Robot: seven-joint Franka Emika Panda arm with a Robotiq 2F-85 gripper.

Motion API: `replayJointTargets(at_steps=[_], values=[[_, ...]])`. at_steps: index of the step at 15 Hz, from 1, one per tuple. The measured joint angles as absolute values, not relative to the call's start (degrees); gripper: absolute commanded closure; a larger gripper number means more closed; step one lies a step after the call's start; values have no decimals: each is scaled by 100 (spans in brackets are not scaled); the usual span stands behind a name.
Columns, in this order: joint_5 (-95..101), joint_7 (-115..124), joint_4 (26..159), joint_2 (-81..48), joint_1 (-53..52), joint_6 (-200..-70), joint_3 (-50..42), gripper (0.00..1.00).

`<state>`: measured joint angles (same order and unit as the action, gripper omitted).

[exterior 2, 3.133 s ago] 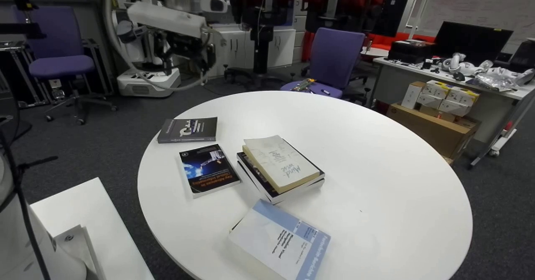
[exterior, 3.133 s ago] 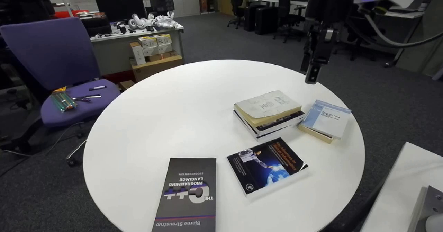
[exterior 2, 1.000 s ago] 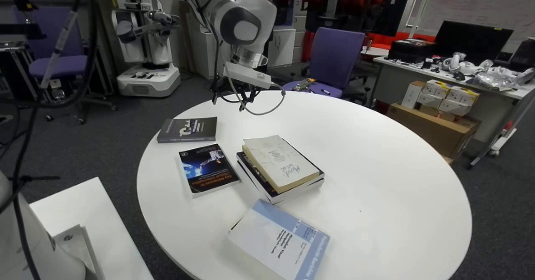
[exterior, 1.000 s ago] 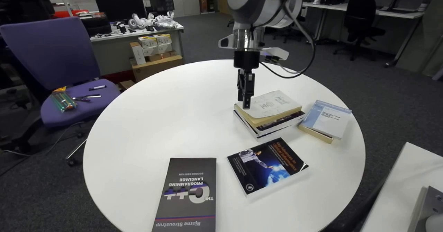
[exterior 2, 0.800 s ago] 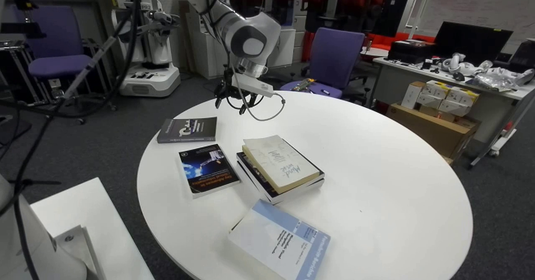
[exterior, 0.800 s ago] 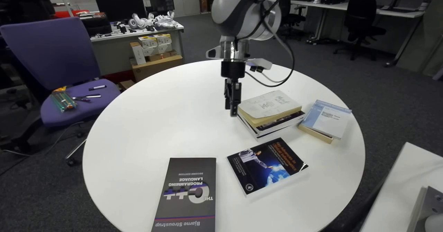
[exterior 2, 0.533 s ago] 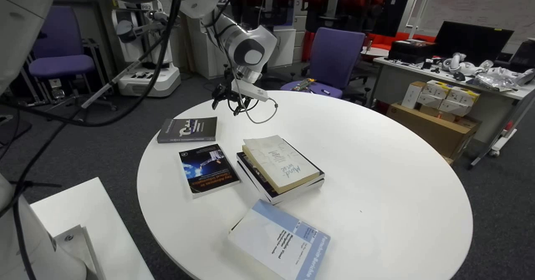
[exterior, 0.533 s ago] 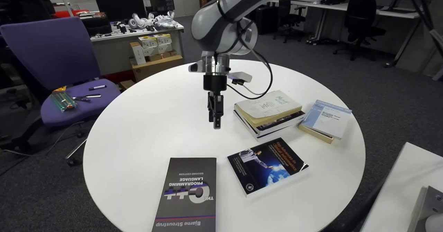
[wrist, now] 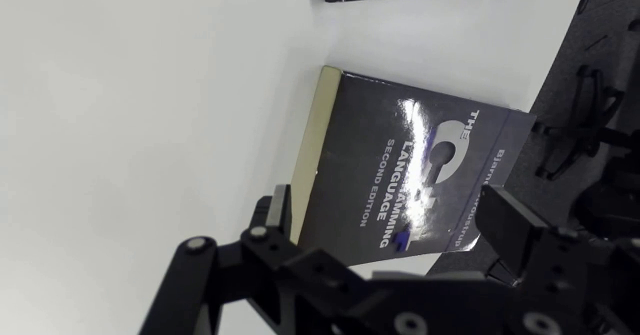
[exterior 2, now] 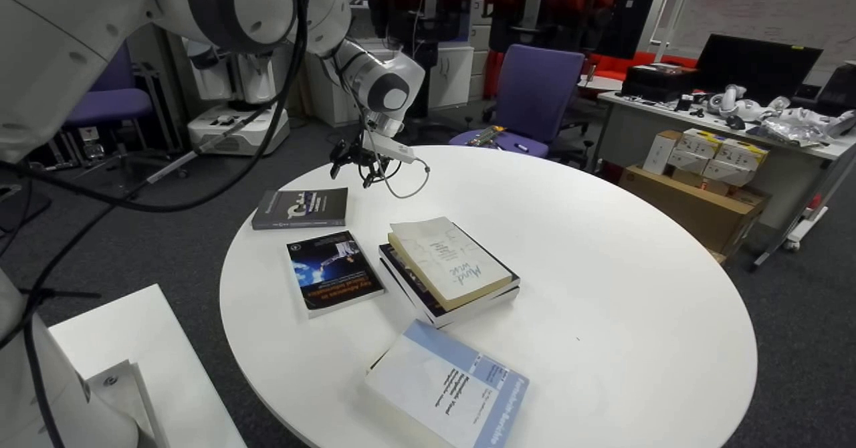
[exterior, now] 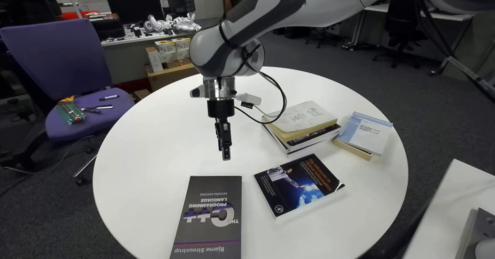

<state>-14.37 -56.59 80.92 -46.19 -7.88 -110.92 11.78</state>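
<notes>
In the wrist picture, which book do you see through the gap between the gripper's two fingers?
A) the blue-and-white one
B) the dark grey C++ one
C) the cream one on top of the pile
B: in the wrist view, the dark grey C++ book shows between the open jaws of the gripper, with "SECOND EDITION" readable on it.

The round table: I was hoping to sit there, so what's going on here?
A robot arm reaches out over the round table. Its gripper stands open and holds nothing, above the table close to the dark C++ book without touching it. That book lies flat; beside it, apart, lies a black-and-blue informatics book. Farther from the gripper are a stack of books and a blue-and-white book.
</notes>
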Motion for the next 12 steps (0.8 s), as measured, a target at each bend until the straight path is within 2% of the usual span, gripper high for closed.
replayJointTargets(at_steps=[12], values=[[-1433, -5659, 8049, -5079, -763, -11101, 1314, 0]])
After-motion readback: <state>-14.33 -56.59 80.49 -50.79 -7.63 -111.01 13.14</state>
